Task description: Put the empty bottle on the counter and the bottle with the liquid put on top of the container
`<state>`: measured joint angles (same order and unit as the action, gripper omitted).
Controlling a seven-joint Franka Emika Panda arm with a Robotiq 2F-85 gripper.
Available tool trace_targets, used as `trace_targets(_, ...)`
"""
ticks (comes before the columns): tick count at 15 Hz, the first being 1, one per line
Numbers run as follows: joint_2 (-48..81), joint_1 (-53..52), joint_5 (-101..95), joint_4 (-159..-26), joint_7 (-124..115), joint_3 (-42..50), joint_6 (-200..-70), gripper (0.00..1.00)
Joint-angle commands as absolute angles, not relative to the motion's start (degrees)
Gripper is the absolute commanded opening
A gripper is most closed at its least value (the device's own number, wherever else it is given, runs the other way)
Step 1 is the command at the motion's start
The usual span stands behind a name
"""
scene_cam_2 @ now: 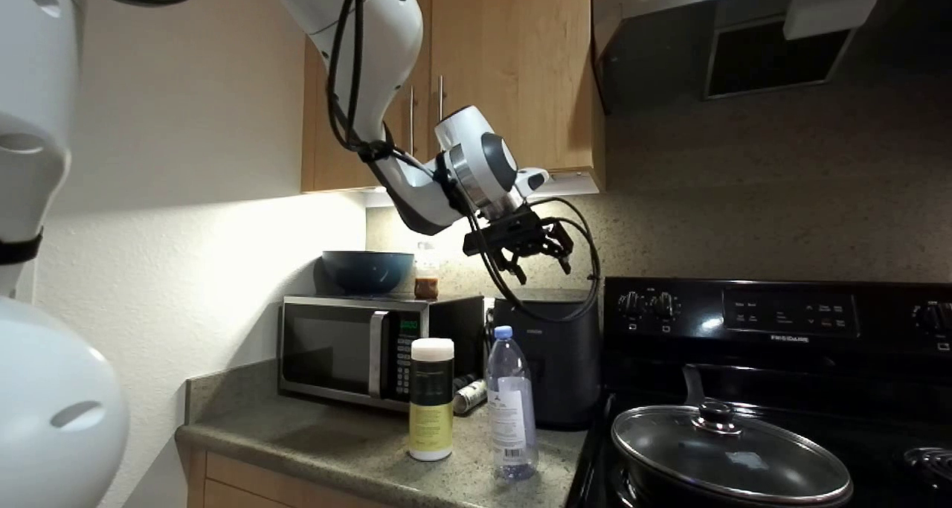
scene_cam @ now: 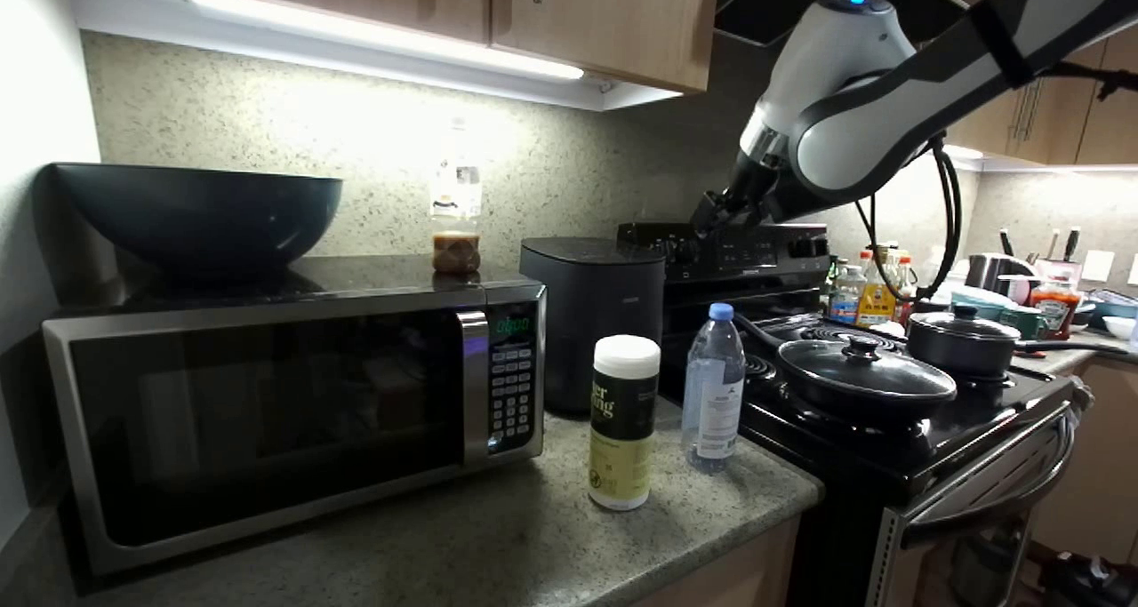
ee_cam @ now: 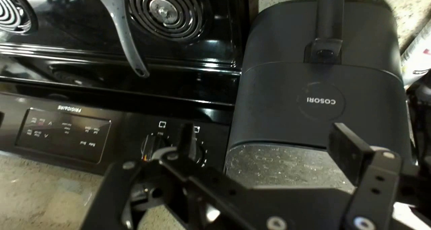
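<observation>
The empty bottle [scene_cam: 714,394], clear with a blue cap, stands upright on the counter [scene_cam: 418,545]; an exterior view also shows it [scene_cam_2: 510,419] on the counter [scene_cam_2: 327,441]. The container [scene_cam: 622,438], white-lidded with a dark and yellow-green body, stands upright beside it; it also shows here [scene_cam_2: 431,400]. The bottle with the liquid [scene_cam: 456,253], brown in its lower part, stands upright on the microwave, also seen as a small bottle [scene_cam_2: 426,286]. My gripper [ee_cam: 268,144] is open and empty, above the black air fryer. It shows in both exterior views [scene_cam: 711,216] [scene_cam_2: 544,270], apart from both bottles.
The microwave [scene_cam: 293,411] carries a large dark blue bowl [scene_cam: 196,220]. The black air fryer [ee_cam: 320,81] stands between microwave and stove [scene_cam_2: 744,374]. A lidded pan [scene_cam: 867,380] and a pot [scene_cam: 962,340] are on the stove. Wall cabinets [scene_cam_2: 513,69] hang above.
</observation>
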<state>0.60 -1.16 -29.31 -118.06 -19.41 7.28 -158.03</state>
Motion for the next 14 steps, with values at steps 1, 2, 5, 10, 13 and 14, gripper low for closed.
trace_targets(1, -3.00, -1.94, -35.32, -117.18, -23.92, 6.38, -152.64, 1.00)
trace_targets(2, -3.53, -2.25, -36.30, -116.63, -24.22, 5.90, -150.77, 1.00)
trace_targets(5, -4.25, -1.71, -37.16, -114.72, -22.98, 1.97, -145.20, 1.00)
trace_targets(10, -3.40, -3.44, -35.46, -112.20, -19.62, -3.18, -139.81, 1.00)
trace_targets(13, -2.95, -4.62, -35.13, -111.35, -17.86, -5.33, -138.52, 1.00)
trace_targets(14, -2.76, -5.00, -35.14, -111.10, -17.09, -5.94, -138.41, 1.00)
